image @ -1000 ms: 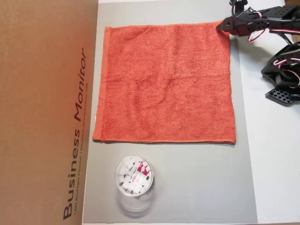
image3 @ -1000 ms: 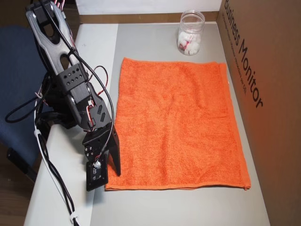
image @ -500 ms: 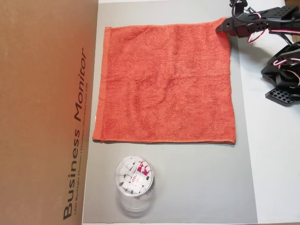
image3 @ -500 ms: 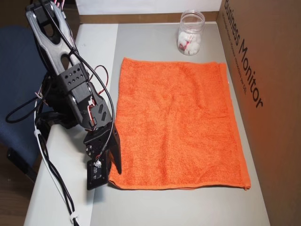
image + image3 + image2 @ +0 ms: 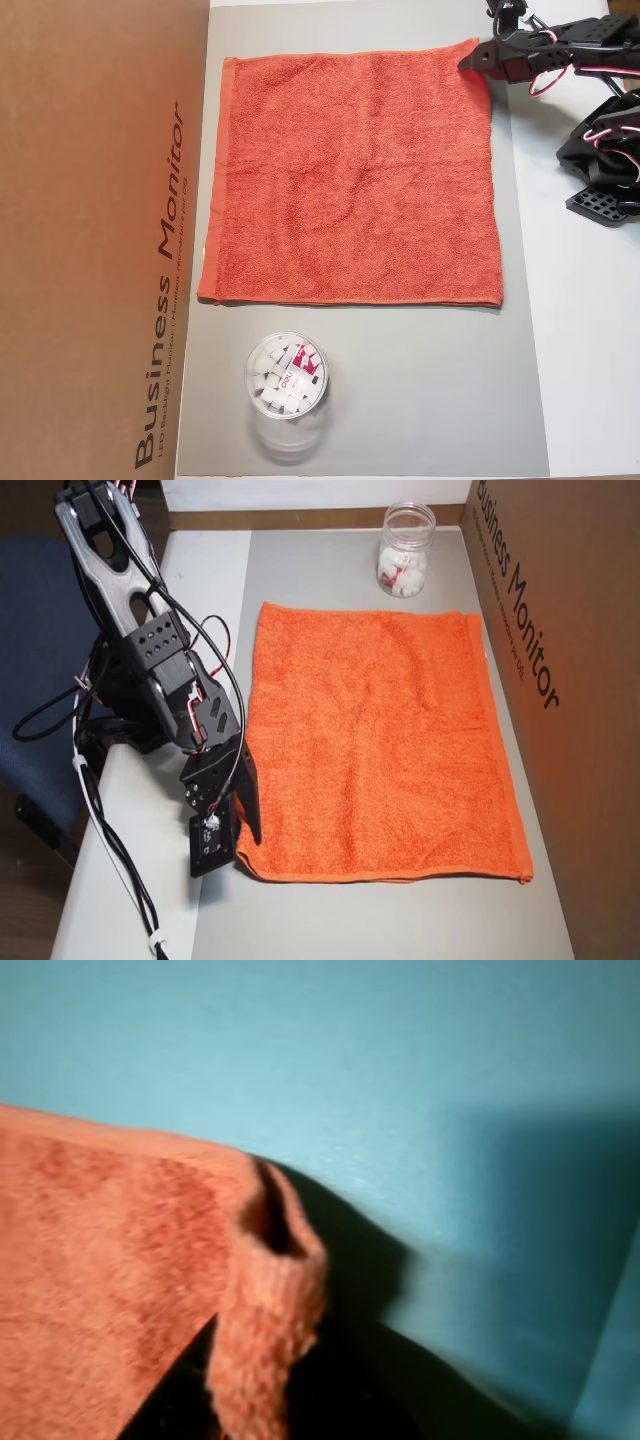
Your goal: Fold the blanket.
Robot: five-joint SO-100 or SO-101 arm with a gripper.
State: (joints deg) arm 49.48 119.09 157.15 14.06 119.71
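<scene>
The orange-red blanket (image 5: 350, 180) lies spread flat on the grey mat (image 5: 400, 400), and it shows in both overhead views (image 5: 380, 740). My gripper (image 5: 470, 58) is at the blanket's top right corner in an overhead view, which is the near left corner in the other overhead view (image 5: 247, 842). In the wrist view that corner (image 5: 265, 1290) is raised and curled over a dark finger (image 5: 340, 1400). The jaws look closed on the corner.
A brown cardboard box (image 5: 90, 240) marked "Business Monitor" stands along one side of the mat (image 5: 560, 680). A clear jar (image 5: 287, 385) with white pieces stands on the mat beyond the blanket's far edge (image 5: 405, 550). The arm's base (image 5: 600, 150) sits on the white table.
</scene>
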